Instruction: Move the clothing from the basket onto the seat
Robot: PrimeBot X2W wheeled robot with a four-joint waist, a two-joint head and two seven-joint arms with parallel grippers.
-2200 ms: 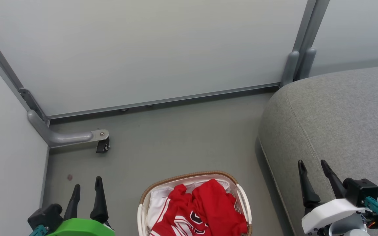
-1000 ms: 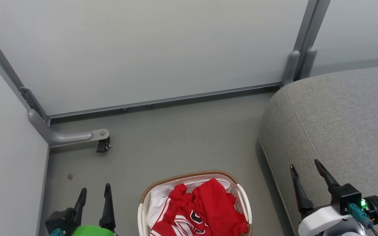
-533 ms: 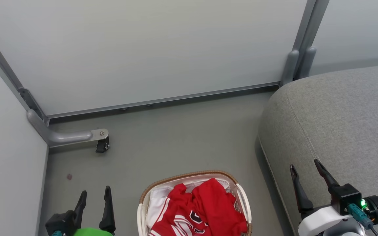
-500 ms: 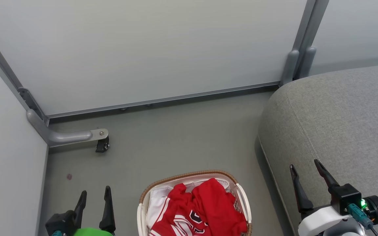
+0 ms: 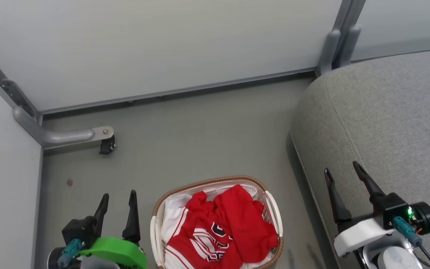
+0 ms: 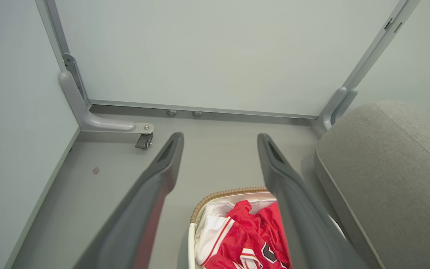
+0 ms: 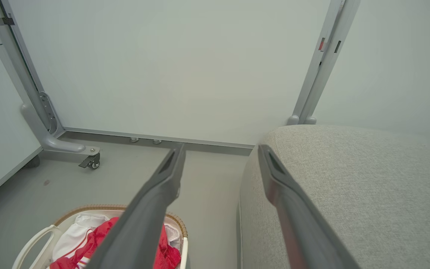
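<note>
Lying heaped in the basket (image 5: 207,182), the clothing (image 5: 222,228) sits just right of the left gripper (image 5: 119,193), spread wide and empty, and left of the right gripper (image 5: 341,167), likewise spread, above the edge of the seat (image 5: 394,112).

pale grey partition panels (image 5: 162,45) in grey metal frames (image 5: 327,52) enclose a smooth grey floor (image 5: 200,130); a small black caster (image 5: 106,146) stands at left.

Woven-rimmed perforated plastic basket (image 5: 274,213), soft cloth clothing (image 5: 245,220), coarse-woven fabric seat (image 5: 386,112) — smooth matt floor (image 5: 200,142)
</note>
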